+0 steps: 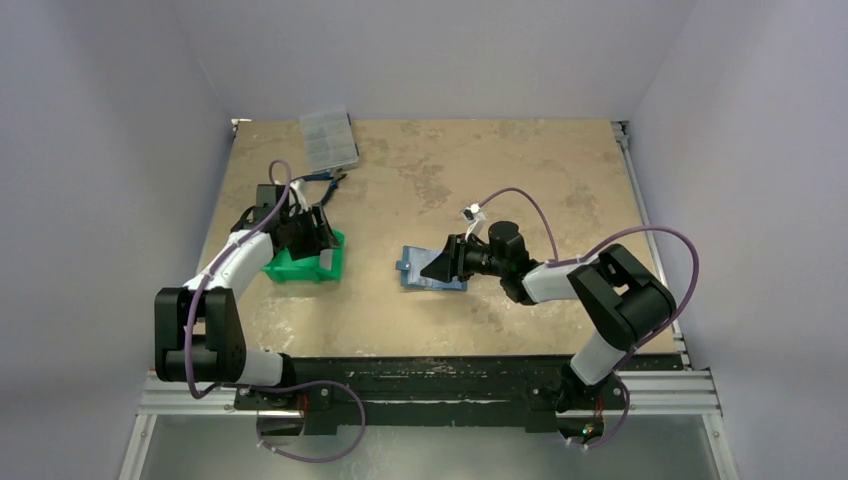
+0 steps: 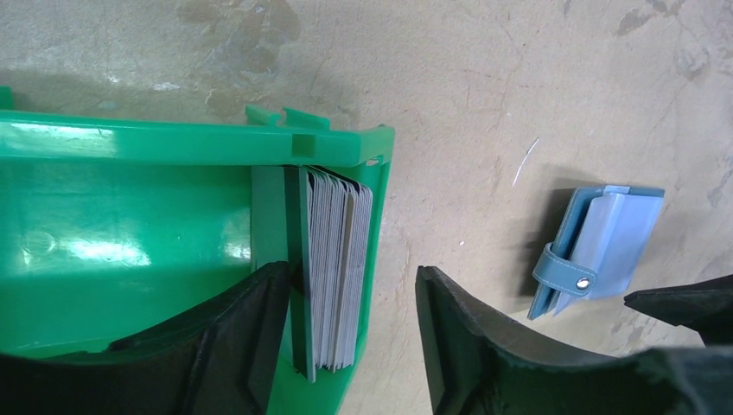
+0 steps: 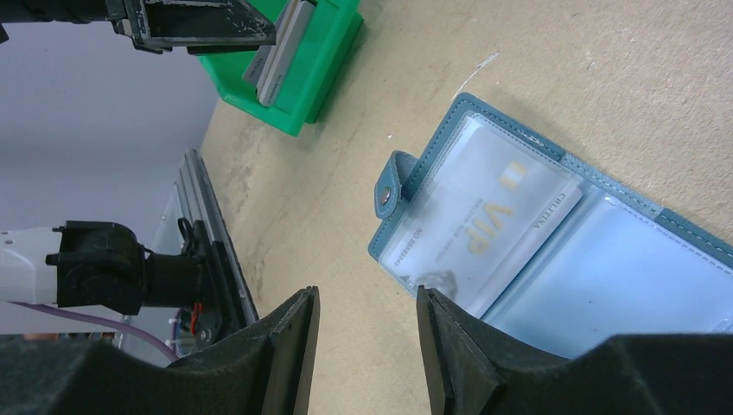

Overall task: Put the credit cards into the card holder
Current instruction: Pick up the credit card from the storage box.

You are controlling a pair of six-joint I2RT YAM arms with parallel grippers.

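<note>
Several pale credit cards stand on edge in a stack against the right wall of a green tray. My left gripper is open and straddles that stack and the wall. One finger is inside the tray; the other is outside, with a gap to the wall. The teal card holder lies open on the table, a card marked VIP in its clear pocket. My right gripper is open at the holder's near corner, with bare table between its fingers. From above, the right gripper covers part of the card holder.
A clear compartment box sits at the back left of the table. The green tray is left of centre under the left gripper. Metal rails run along the table's right and near edges.
</note>
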